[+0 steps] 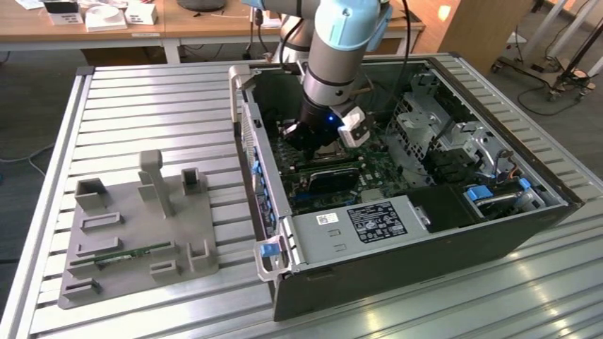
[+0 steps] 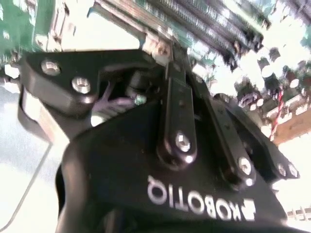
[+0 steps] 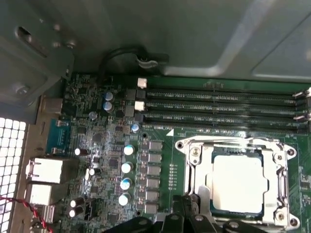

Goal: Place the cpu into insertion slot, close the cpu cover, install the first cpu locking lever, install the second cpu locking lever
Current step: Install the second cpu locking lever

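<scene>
Silvery cpu (image 3: 239, 178) is sitting in the insertion slot (image 3: 197, 182) under the cpu cover (image 3: 238, 142) (apparently lowered); gripper (image 3: 187, 213) is hovering beside it, shut and empty. Lever locking is likely the step in hand, calling for precise contact.

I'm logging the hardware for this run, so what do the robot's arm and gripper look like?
The arm is a thick grey tube with light-blue joint caps, a small blue light glowing near the wrist and a white block clipped beside it. A dark cable runs along it. The gripper is glossy black, built from bar-shaped links pinned with silver screws, with white lettering on its body.
</scene>
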Robot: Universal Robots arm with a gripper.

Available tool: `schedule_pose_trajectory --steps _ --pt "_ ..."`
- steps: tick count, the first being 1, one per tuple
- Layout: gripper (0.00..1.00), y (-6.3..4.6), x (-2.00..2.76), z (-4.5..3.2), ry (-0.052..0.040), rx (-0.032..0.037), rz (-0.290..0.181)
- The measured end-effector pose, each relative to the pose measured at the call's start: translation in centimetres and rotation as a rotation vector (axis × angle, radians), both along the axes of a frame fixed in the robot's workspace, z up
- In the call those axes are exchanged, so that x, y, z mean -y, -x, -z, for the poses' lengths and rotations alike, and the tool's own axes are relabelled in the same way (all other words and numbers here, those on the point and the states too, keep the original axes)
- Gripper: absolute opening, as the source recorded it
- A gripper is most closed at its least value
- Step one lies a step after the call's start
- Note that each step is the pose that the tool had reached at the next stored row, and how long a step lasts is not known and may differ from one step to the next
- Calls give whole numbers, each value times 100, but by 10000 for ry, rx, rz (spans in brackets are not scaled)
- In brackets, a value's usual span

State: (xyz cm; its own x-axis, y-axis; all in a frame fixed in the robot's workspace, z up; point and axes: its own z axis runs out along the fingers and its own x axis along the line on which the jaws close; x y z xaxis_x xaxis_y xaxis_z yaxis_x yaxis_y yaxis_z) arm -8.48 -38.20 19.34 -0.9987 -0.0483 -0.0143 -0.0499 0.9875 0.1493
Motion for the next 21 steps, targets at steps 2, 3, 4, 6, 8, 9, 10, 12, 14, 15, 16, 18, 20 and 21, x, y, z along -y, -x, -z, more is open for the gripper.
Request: schedule_pose_trajectory --steps 2,3,4,6,8,9,10,12,14,15,16,18,20,21 --pt "10 -6 -9 -12 -39 17 0" --pt "10 -7 -11 -33 -72 25 1" --pt "10 -8 -13 -56 -97 29 -1" --pt "10 -5 -8 -98 -99 14 -1" --pt "10 -5 -10 -126 -112 15 0" --pt "10 -5 -10 -156 -112 14 -1" --pt "10 -5 -12 -192 -112 14 -1" --pt "10 -5 -14 -269 -111 13 0" --pt "10 -5 -15 -352 -113 14 0" --pt "10 -6 -16 -396 -112 14 0" --pt "10 -8 -16 -432 -112 13 0" --pt "10 -17 -16 -490 -113 14 0" --pt "10 -32 -17 -530 -110 14 0" --pt "10 -43 -18 -540 -96 13 0"
